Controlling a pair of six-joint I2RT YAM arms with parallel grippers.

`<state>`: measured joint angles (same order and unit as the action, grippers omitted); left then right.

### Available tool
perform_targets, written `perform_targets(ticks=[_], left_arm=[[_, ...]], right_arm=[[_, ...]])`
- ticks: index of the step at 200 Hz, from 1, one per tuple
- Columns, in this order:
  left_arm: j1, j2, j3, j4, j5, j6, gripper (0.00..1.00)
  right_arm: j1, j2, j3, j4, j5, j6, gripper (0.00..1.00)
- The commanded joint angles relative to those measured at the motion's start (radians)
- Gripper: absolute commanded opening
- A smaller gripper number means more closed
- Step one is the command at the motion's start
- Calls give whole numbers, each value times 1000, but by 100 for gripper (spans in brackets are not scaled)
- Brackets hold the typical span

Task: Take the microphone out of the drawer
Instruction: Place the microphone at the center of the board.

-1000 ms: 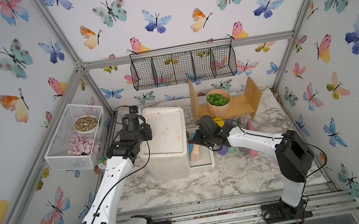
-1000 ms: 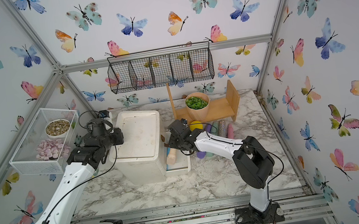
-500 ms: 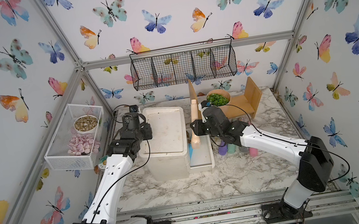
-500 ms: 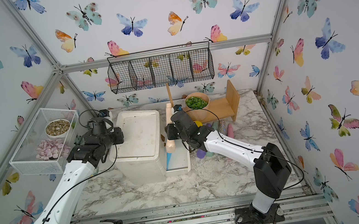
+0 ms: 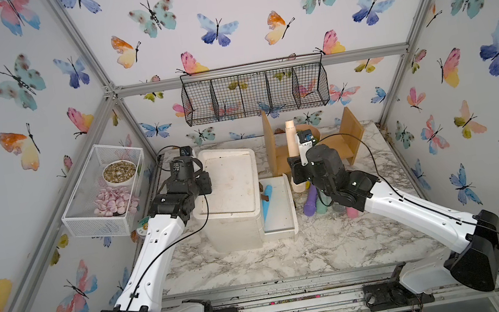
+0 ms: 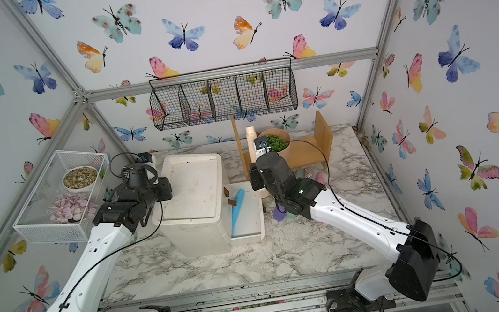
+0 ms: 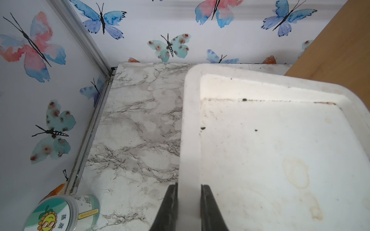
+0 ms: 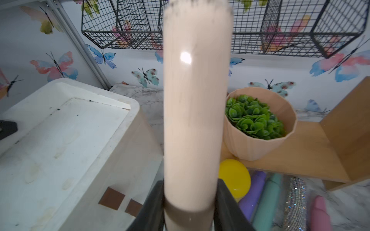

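My right gripper (image 8: 190, 192) is partly closed on the cream microphone (image 8: 194, 100), with a dark finger (image 8: 154, 200) pressed against each side of its shaft. The microphone stands upright out of the jaws, its long body rising straight past my wrist camera. In both top views it is held in the air, clear of the drawer (image 5: 280, 216), which stands pulled out just below that gripper, on the side toward my left arm. A blue stick-shaped thing (image 5: 267, 201) lies along the drawer's floor. Just beyond the gripper sits a potted plant (image 8: 258, 124) on a wooden shelf (image 8: 300, 158). In front of the shelf are a yellow ball (image 8: 234, 176) and a row of coloured sticks (image 8: 253, 192). My left gripper (image 7: 189, 188) is pinched tight on the raised rim of the white cabinet (image 7: 280, 150), on the side away from the drawer. A small round tub (image 7: 60, 214) stands near it on the marble table (image 7: 130, 130).
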<state>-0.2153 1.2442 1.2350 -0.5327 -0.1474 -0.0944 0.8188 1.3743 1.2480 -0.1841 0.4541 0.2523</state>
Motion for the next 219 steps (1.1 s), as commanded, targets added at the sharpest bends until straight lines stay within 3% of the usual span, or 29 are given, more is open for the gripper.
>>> perform_targets(ticks=[1,36,114,184,219], left_arm=[[1,32,-1,-53,-21,-57,0],[1,34,1,-53,-15,-60,0],[1,37,11,-53,-12,-46,0],[1,42,11,-50,-12,-41,0],[1,41,9,-49,-17,-34,0]], right_arm=[[-6,-43,-40,-10,194,-109,15],[-80,-99,-120,-43,244,-112,15],[-447,-184,-293,-133,-10,8,12],[-690,-28,-322,-178,-203,33,9],[-750,84,-310,-144,-247,31,9]])
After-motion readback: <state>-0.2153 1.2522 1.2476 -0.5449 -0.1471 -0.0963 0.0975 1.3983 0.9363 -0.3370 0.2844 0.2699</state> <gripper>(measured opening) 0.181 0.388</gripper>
